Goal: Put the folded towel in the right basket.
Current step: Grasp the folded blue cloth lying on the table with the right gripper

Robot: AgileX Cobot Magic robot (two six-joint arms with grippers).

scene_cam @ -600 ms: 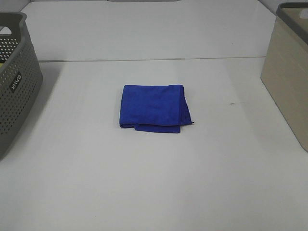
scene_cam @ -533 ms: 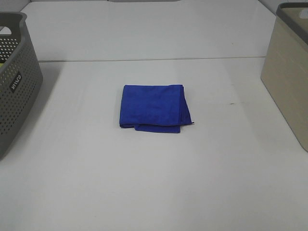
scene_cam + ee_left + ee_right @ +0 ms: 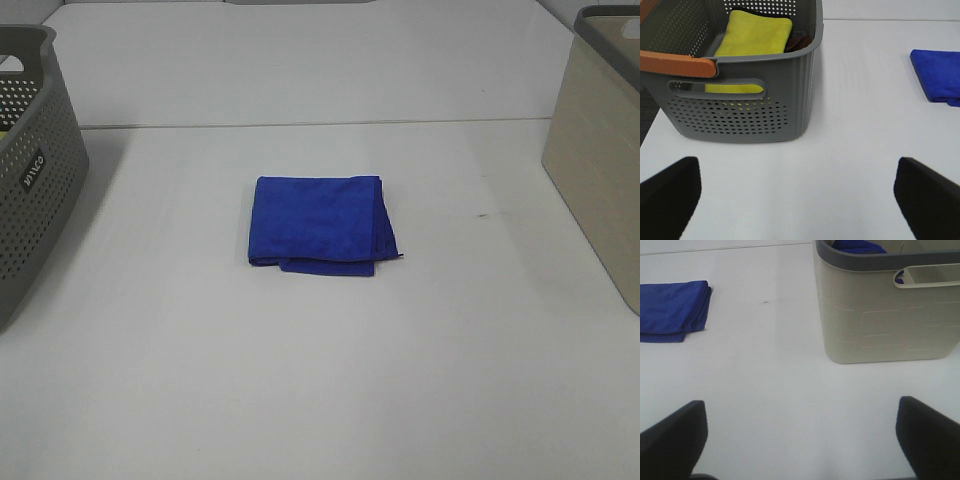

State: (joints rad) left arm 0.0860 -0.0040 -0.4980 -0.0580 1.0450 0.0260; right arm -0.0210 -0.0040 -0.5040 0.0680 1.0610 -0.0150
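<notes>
A folded blue towel lies flat on the white table, near the middle. It also shows in the left wrist view and in the right wrist view. The beige right basket stands at the table's right edge; in the right wrist view it holds something blue. My left gripper is open and empty, well short of the towel. My right gripper is open and empty, in front of the beige basket. Neither gripper shows in the exterior view.
A grey perforated basket with an orange handle stands at the left edge; in the left wrist view it holds a yellow folded cloth. A seam crosses the table behind the towel.
</notes>
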